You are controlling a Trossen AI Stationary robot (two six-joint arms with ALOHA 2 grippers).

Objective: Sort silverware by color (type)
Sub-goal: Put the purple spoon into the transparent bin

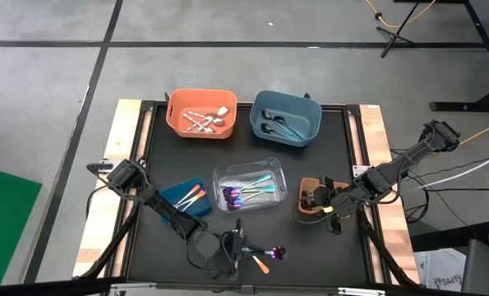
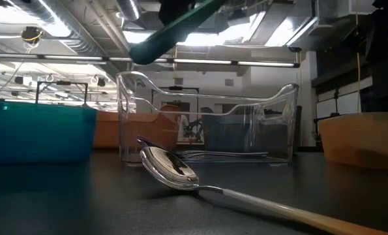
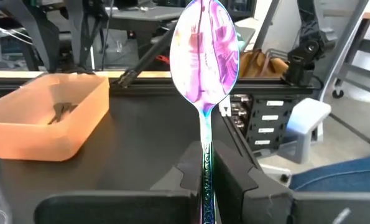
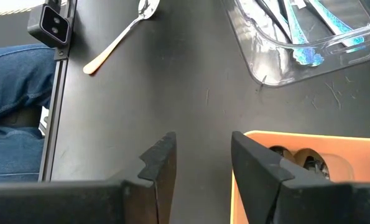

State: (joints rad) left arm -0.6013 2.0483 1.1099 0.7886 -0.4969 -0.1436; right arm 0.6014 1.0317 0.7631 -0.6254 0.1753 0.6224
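My left gripper (image 1: pixel 248 249) (image 3: pixel 208 171) is near the table's front edge, shut on an iridescent purple spoon (image 3: pixel 204 50) (image 1: pixel 274 252). Beside it on the table lies a silver spoon with an orange handle (image 1: pixel 261 263) (image 2: pixel 171 168) (image 4: pixel 119 38), resting on the back of its bowl and its handle. My right gripper (image 1: pixel 316 200) (image 4: pixel 203 155) hangs open above the table beside the brown-orange bin (image 4: pixel 309 163), nothing between its fingers. That bin holds dark silverware. My left gripper pinches the iridescent spoon's handle (image 3: pixel 206 163) between its two fingers. The fingers lie roughly level, pointing toward the table's right side, along the handle. The bowl (image 3: pixel 204 50) sticks out beyond the fingertips, and the spoon is lifted clear of the table.
Orange bin (image 1: pixel 200 113) with silver pieces and blue bin (image 1: pixel 287 119) with dark ones stand at the back. Clear bin (image 1: pixel 250 187) (image 2: pixel 207 124) with iridescent pieces is mid-table, a small teal bin (image 1: pixel 186 197) left of it. A person's legs (image 4: pixel 10 106) are beyond the front edge.
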